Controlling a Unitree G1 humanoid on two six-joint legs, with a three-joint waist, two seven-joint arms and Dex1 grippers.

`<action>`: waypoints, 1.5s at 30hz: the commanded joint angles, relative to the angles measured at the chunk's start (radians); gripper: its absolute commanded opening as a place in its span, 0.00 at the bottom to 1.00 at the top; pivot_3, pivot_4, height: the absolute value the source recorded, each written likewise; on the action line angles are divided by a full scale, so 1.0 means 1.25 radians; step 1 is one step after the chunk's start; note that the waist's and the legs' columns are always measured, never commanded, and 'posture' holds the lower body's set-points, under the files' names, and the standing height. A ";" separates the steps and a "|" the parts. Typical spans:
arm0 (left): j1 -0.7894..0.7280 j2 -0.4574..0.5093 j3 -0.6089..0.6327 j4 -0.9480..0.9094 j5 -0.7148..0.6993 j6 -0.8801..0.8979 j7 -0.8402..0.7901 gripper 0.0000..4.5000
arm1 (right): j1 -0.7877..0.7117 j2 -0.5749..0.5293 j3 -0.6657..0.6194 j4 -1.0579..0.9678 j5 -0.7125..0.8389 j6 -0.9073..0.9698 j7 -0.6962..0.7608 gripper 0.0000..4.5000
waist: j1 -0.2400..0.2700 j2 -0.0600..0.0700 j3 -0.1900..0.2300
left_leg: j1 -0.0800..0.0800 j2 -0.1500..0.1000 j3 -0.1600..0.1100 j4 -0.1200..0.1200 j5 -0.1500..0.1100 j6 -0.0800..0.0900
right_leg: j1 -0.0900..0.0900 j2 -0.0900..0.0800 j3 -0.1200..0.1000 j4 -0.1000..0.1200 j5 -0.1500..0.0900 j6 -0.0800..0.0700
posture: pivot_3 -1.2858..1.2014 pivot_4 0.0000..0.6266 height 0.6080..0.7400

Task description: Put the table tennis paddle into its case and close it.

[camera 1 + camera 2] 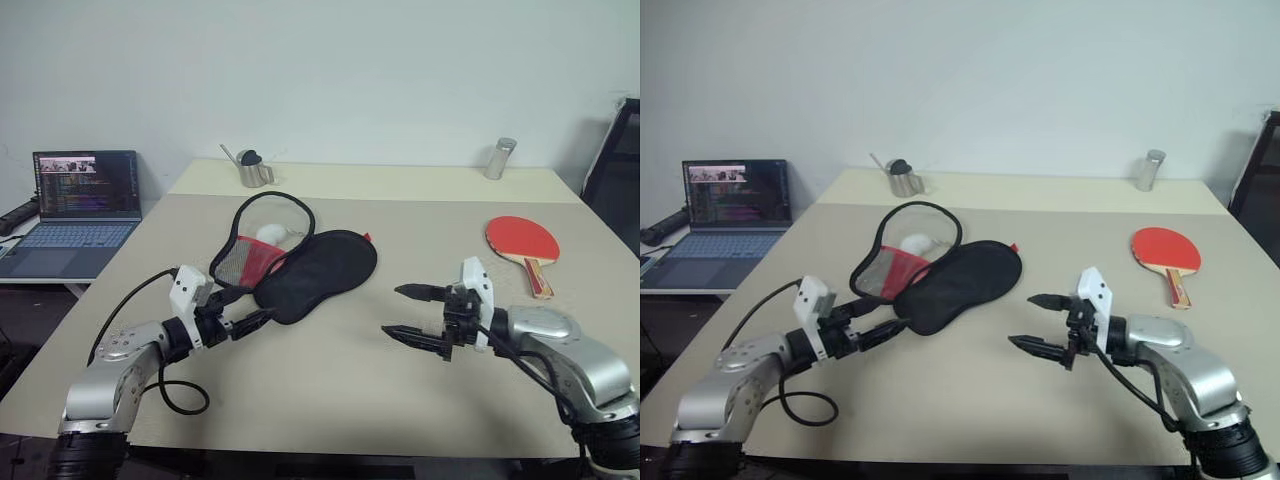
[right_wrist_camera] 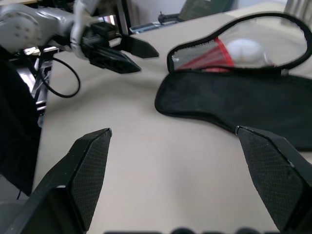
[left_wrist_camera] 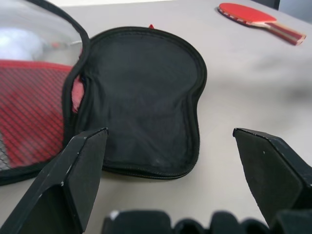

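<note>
The case (image 1: 322, 268) lies unzipped and spread open mid-table, its black lining facing up. Its other half (image 1: 258, 238), with red mesh and a clear window, is folded back to the left. The table tennis paddle (image 1: 522, 240) lies red face up at the right side of the table, handle toward me, apart from the case. My left gripper (image 1: 256, 306) is open and hovers just short of the case's narrow near end (image 3: 146, 161). My right gripper (image 1: 392, 311) is open above bare table, right of the case and left of the paddle, holding nothing.
A metal cup (image 1: 254, 170) and a metal cylinder (image 1: 499, 158) stand at the table's far edge. An open laptop (image 1: 85, 200) sits on a lower surface to the left. A black chair (image 1: 615, 165) stands at the right. A black cable (image 1: 172, 392) loops beside my left arm.
</note>
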 commanded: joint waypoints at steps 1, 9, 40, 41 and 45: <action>-0.012 0.017 0.016 -0.006 -0.012 0.052 0.027 1.00 | -0.039 -0.050 -0.038 -0.073 0.037 0.003 0.034 1.00 | -0.001 0.000 0.000 | 0.000 0.000 0.000 0.000 0.000 0.000 | 0.000 0.000 0.000 0.000 0.000 0.000 | 0.52 0.24 1.00; -0.059 -0.021 0.019 0.005 -0.013 0.152 0.119 1.00 | -0.065 -0.074 -0.035 -0.053 0.010 -0.036 0.033 1.00 | 0.000 -0.001 0.000 | 0.000 0.000 0.000 0.000 0.000 0.000 | 0.000 0.000 0.000 0.000 0.000 0.000 | 0.52 0.24 1.00; -0.230 -0.125 -0.046 0.240 0.055 0.190 0.201 0.96 | -0.030 -0.072 -0.035 -0.055 -0.007 -0.066 0.012 1.00 | 0.005 -0.001 0.000 | 0.000 0.000 0.000 0.001 0.000 0.000 | 0.000 0.000 0.000 0.001 0.000 0.000 | 0.52 0.24 1.00; -0.233 -0.127 -0.049 0.246 0.060 0.185 0.200 0.91 | -0.029 -0.072 -0.036 -0.057 -0.006 -0.064 0.010 1.00 | 0.005 -0.001 0.000 | 0.001 0.000 0.000 0.001 0.000 0.000 | 0.000 0.000 0.000 0.001 0.000 0.000 | 0.52 0.24 1.00; -0.242 -0.134 -0.055 0.262 0.066 0.180 0.198 0.62 | -0.030 -0.074 -0.036 -0.064 0.000 -0.057 0.000 1.00 | 0.005 -0.001 0.000 | 0.001 0.000 0.000 0.001 0.000 0.000 | 0.001 0.000 0.000 0.001 0.000 0.000 | 0.52 0.24 1.00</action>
